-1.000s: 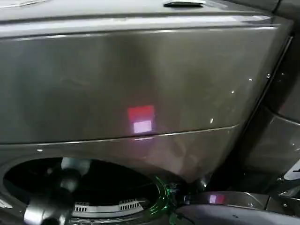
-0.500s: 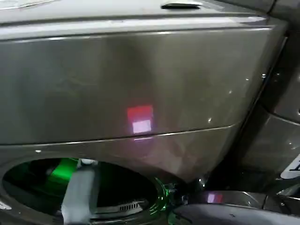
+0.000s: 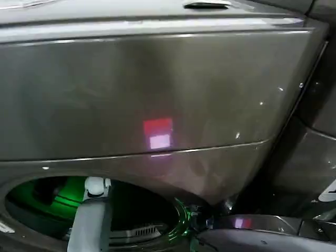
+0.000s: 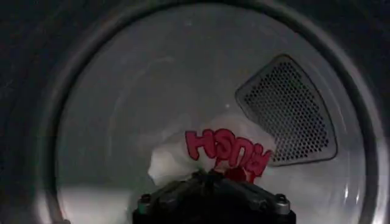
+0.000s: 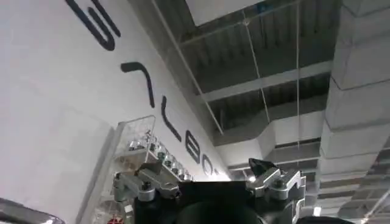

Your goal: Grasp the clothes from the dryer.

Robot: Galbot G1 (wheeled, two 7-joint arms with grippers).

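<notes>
While the head view mostly catches the dryer (image 3: 157, 94) front with a red-and-white glow reflected on it, the left arm (image 3: 92, 220) reaches into the green-lit porthole at lower left. Inside the drum, the left wrist view shows the clothes (image 4: 210, 155), a whitish bundle with red "RUSH" lettering, lying on the drum floor just beside a perforated vent (image 4: 289, 112). The left claw (image 4: 213, 182) sits right at the bundle's near edge; can't tell whether it's spread or pinching. Off to the right, the right claw (image 5: 210, 182) points up at a ceiling, fingers spread, holding nothing, beside a white wall with big dark lettering.
</notes>
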